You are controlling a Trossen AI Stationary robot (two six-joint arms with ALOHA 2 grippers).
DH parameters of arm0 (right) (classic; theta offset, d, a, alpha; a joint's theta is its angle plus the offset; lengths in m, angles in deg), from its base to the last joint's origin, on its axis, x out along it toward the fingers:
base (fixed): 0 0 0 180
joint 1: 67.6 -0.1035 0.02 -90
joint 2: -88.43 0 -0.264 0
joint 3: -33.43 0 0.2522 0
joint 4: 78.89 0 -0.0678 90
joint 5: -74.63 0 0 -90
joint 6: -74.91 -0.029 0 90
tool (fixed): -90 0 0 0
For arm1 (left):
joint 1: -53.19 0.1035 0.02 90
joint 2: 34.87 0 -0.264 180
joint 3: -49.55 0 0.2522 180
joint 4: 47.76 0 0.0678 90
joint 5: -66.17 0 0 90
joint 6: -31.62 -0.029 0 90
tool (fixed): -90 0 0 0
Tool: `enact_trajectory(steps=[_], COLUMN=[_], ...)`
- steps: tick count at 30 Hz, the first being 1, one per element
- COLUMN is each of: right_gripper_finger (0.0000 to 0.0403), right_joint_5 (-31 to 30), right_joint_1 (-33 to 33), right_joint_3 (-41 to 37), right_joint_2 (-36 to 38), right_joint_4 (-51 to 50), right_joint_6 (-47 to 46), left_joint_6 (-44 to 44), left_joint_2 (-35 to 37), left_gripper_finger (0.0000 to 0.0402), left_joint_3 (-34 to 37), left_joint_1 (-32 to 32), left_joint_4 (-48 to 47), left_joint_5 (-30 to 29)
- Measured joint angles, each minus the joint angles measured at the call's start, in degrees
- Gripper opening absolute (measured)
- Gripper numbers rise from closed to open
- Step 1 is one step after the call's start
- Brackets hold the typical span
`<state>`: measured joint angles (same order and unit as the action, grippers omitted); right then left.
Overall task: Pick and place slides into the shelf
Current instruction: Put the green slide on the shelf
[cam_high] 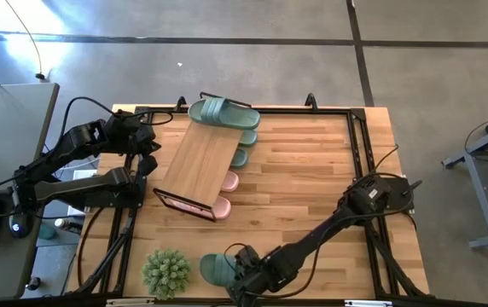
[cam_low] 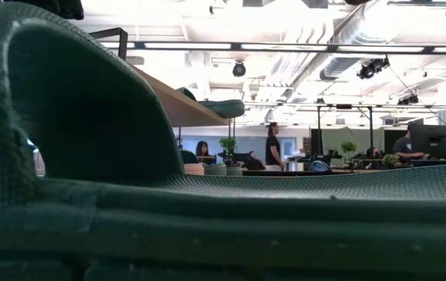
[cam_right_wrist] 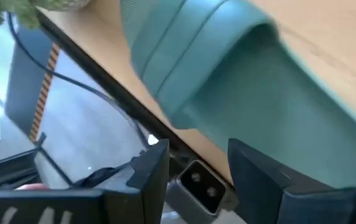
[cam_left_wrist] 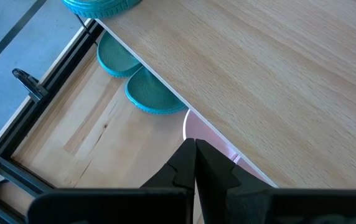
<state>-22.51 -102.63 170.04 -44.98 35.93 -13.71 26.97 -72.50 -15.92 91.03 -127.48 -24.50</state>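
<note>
A sage-green slide lies sole-down at the table's near edge; it fills the low view's foreground. My right gripper hangs over its right part, open, its fingers short of the slide's end. The shelf stands mid-table with a green slide on the far end of its top board. Green slides and pink slides stick out from under the board's right side. My left gripper waits shut at the shelf's left side.
A spiky green plant ball sits on the table just left of the near slide. A black frame runs along the table's edges. Bare tabletop spreads right of the shelf. People stand in the room beyond the table.
</note>
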Motion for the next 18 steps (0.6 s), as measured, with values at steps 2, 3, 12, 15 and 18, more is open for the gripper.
enact_trajectory(steps=[2,3,12,15,18], right_gripper_finger=[0.0156,0.0156,0.0156,0.0156,0.0156], right_joint_5=[0.1,0.0,-2.39,-2.42,-2.95], right_joint_1=[0.15,0.23,0.81,0.75,0.75], right_joint_3=[0.0,0.0,0.0,0.0,0.0], right_joint_2=[-0.02,0.0,-1.68,-2.19,-2.85], right_joint_4=[2.23,3.49,5.3,6.03,7.14], right_joint_6=[0.02,0.02,-4.41,-6.53,-7.27], left_joint_6=[-0.01,0.01,0.0,-0.01,-0.01], left_joint_2=[0.0,0.0,0.01,0.0,0.01], left_gripper_finger=[0.0001,0.0001,0.0001,0.0001,0.0001], left_joint_3=[0.01,-0.01,0.01,0.01,0.01], left_joint_1=[0.02,0.02,0.0,0.0,0.02], left_joint_4=[0.0,-0.02,0.0,0.0,-0.01], left_joint_5=[0.0,0.0,0.0,0.0,0.0])
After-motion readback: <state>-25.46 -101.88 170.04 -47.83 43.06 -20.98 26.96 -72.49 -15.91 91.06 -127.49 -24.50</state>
